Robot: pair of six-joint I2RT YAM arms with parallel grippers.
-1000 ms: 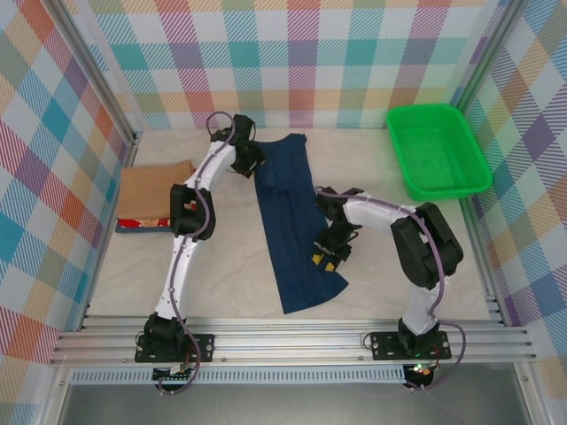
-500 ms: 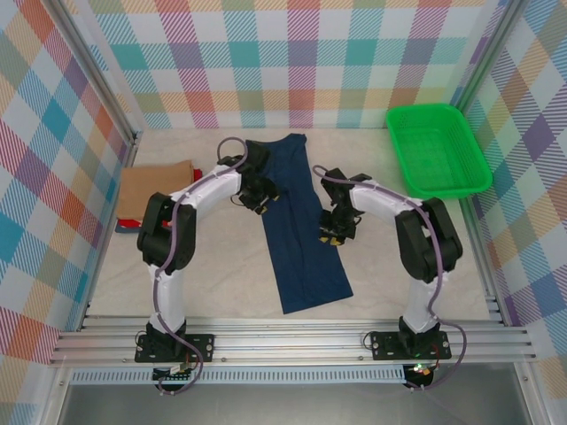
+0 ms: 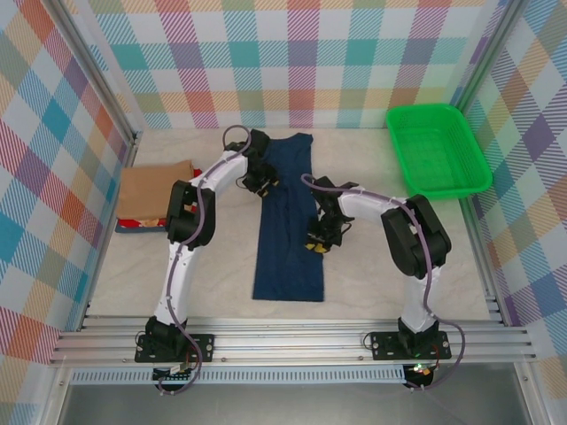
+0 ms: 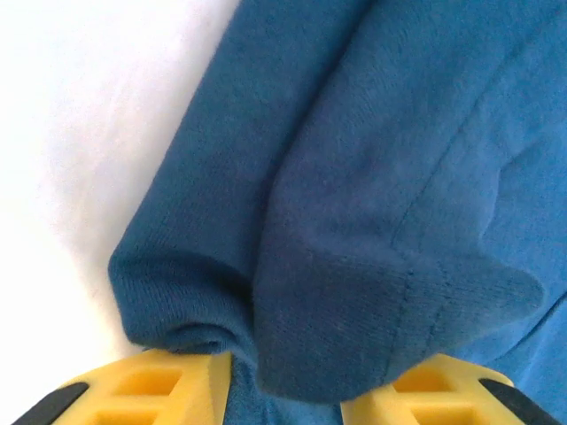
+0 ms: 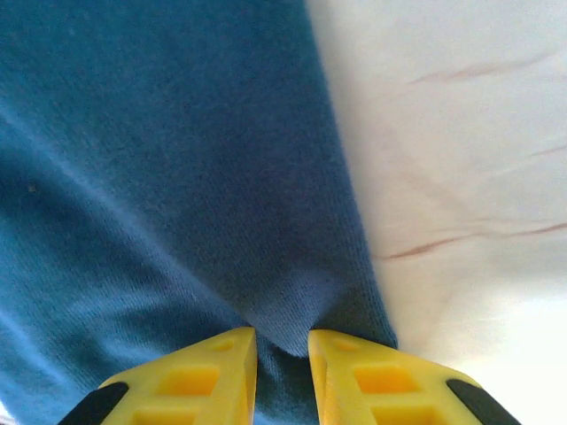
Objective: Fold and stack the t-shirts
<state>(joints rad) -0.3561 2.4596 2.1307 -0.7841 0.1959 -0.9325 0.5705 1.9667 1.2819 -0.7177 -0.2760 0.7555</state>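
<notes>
navy shirt (image 3: 288, 226) is lying mid-worktop (image 3: 213, 266) as a long strip, with cross folds and stacking not yet done; the folded stack (image 3: 155, 188) is sitting by the left wall. left gripper (image 3: 263, 181) is pinching the strip's far left edge and right gripper (image 3: 316, 243) its right edge midway. bare worktop is lying open on both sides, with the basket (image 3: 436, 150) well apart.

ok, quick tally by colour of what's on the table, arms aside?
navy t-shirt, laid out: 1
tan t-shirt, folded, top of the stack: 1
red t-shirt, edge showing under the tan: 1
blue t-shirt, edge at the bottom of the stack: 1
green basket: 1
total: 5
</notes>
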